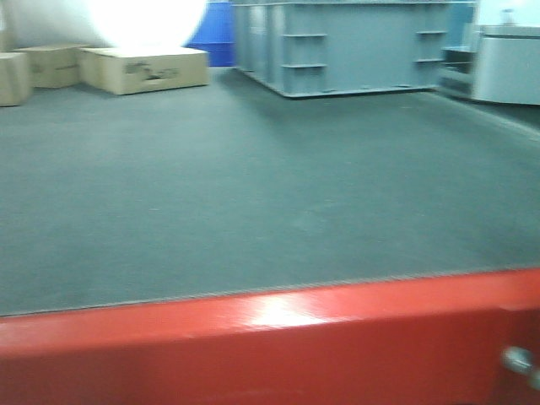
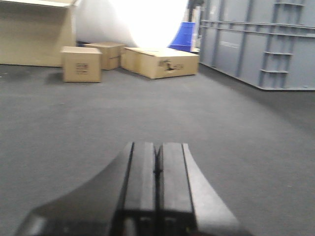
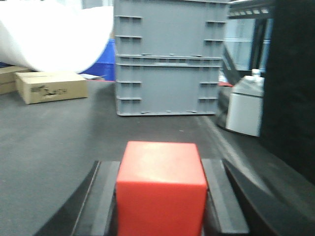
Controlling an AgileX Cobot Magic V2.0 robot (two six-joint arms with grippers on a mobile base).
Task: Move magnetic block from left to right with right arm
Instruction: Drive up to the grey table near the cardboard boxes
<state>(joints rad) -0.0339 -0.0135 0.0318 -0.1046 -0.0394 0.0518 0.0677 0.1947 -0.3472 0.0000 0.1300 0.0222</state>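
Observation:
The magnetic block (image 3: 161, 191), a plain bright-red cube, fills the lower middle of the right wrist view. My right gripper (image 3: 160, 161) is shut on it, with a dark finger pressed against each side face. The block's underside is out of sight, so I cannot tell whether it touches the mat. In the left wrist view my left gripper (image 2: 157, 145) is shut with its two pads together and nothing between them, well above the grey mat. Neither gripper nor the block shows in the front view.
A dark grey mat (image 1: 253, 194) covers the work surface, with a red edge (image 1: 270, 337) along its front. Tan cardboard boxes (image 1: 145, 69) stand at the back left, a large grey crate (image 1: 354, 46) at the back, and a white container (image 3: 244, 108) to the right.

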